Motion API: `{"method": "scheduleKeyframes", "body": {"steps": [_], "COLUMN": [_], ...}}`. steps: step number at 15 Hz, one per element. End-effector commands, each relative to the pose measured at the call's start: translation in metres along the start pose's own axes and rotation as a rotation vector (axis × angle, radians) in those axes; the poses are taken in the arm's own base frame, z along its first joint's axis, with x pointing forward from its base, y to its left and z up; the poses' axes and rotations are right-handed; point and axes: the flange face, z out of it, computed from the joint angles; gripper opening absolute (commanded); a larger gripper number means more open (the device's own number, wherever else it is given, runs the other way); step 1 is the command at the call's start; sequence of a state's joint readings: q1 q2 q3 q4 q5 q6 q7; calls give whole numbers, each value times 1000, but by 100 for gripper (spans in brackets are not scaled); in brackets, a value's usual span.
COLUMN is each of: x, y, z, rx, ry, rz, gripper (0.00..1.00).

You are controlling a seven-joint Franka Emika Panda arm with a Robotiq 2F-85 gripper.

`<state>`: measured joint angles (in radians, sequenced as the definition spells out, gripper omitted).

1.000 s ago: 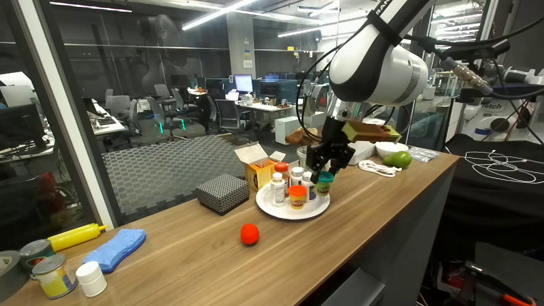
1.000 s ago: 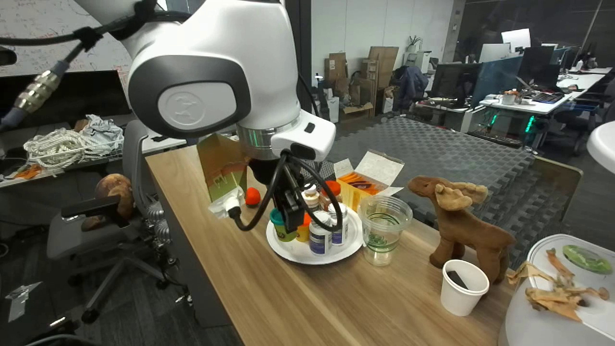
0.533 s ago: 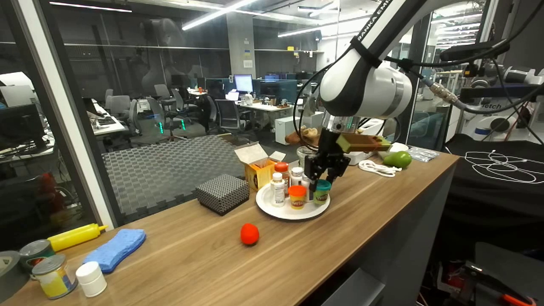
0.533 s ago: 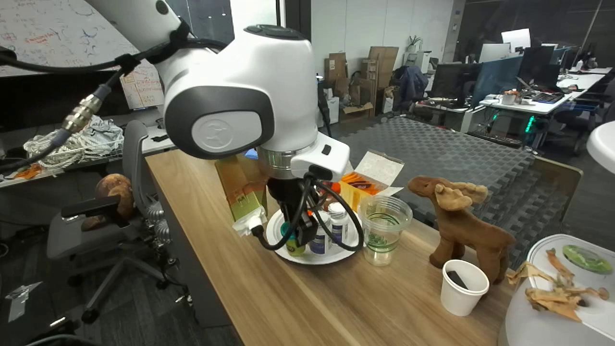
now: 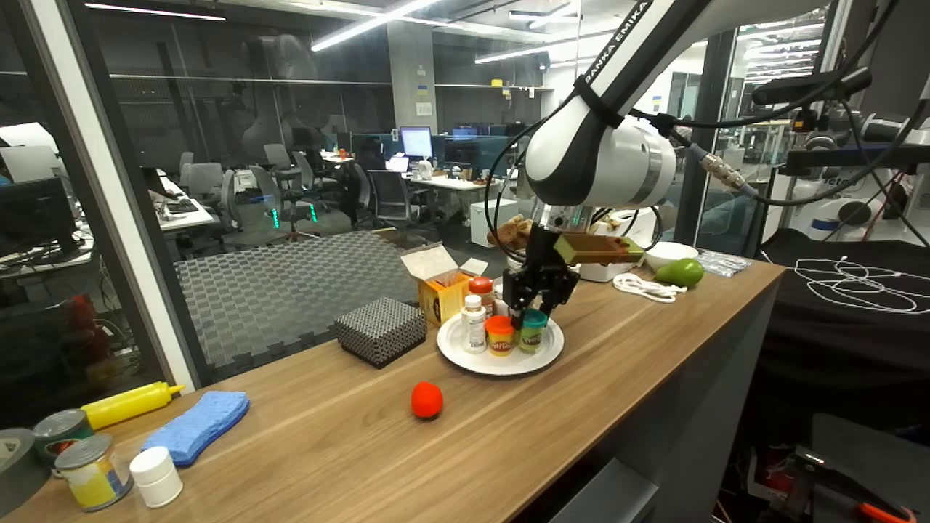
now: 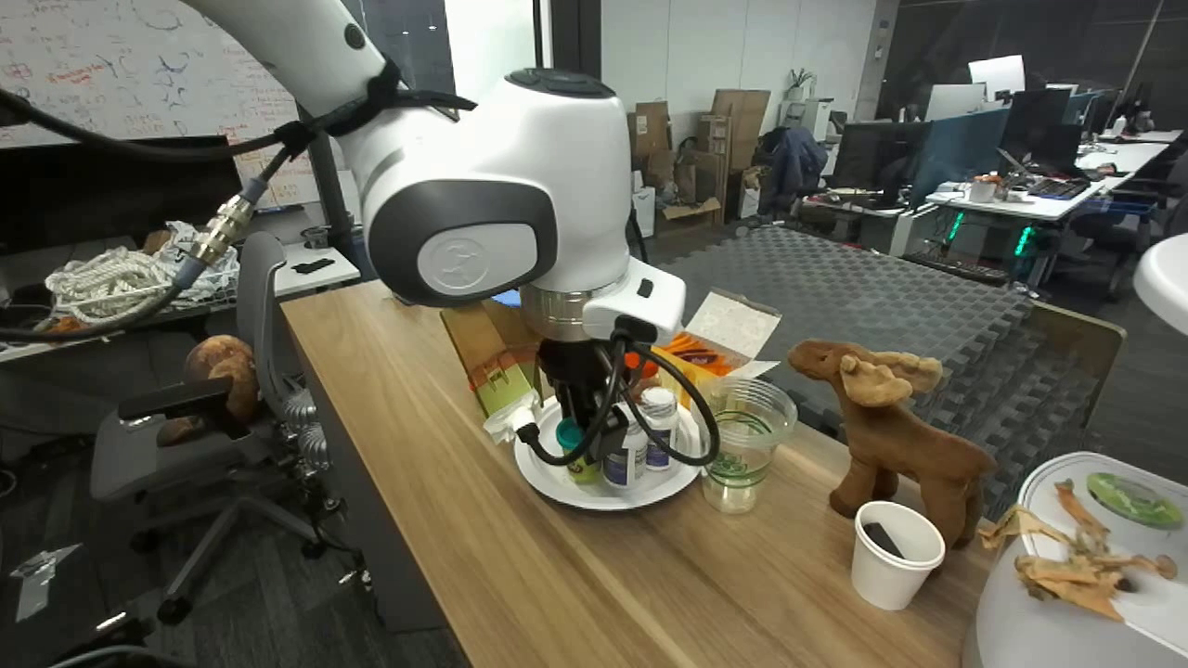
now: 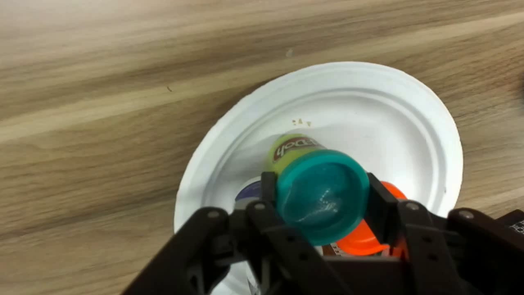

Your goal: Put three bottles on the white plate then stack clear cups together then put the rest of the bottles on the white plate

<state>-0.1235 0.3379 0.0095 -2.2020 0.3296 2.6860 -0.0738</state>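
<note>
The claw [image 7: 321,189] grips the teal-lidded tub [image 5: 532,338], its axis nearly upright, over the white plate [image 7: 348,78] (whether touching, one cannot tell).

The plate [image 5: 510,367] is round, flat and white. Seen from this side, the white bottle [image 5: 474,329], pale-capped, stands upright on it toward one edge; the red-capped bottle [image 5: 485,299] stands just behind. Two blue-labelled bottles [image 6: 661,429] [image 6: 626,466], white-bodied, stand beside each other there. The orange tub [image 5: 500,338], yellow-bodied, is upright between the white bottle and the green tub [image 5: 532,338]. The latter, teal-lidded, is upright inside the rim; contact of its base is hard to confirm. The clear cups [image 6: 738,464], green-printed, are nested and upright, just beside the plate.
</note>
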Motion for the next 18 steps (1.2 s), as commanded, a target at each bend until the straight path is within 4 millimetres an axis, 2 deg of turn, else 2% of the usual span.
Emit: {"method": "scheduleKeyframes", "body": {"steps": [1,5,7,10,12,14,16,18], "x": [4,-4,-8,-17,-25,-38,-55,-68], "y": [-2,-3,-7,-22,-43,-73,-109,-140], "z": [2,-6,-13,-36,-53,-67,-68,-55], "rx": [13,9,9,-4,-16,-26,-28,-48], "ry": [-3,2,14,43,50,39,-8,-62], "rz": [-4,-11,-17,-32,-71,-124,-196,-242], "gripper": [75,99,100,100,100,100,100,100]}}
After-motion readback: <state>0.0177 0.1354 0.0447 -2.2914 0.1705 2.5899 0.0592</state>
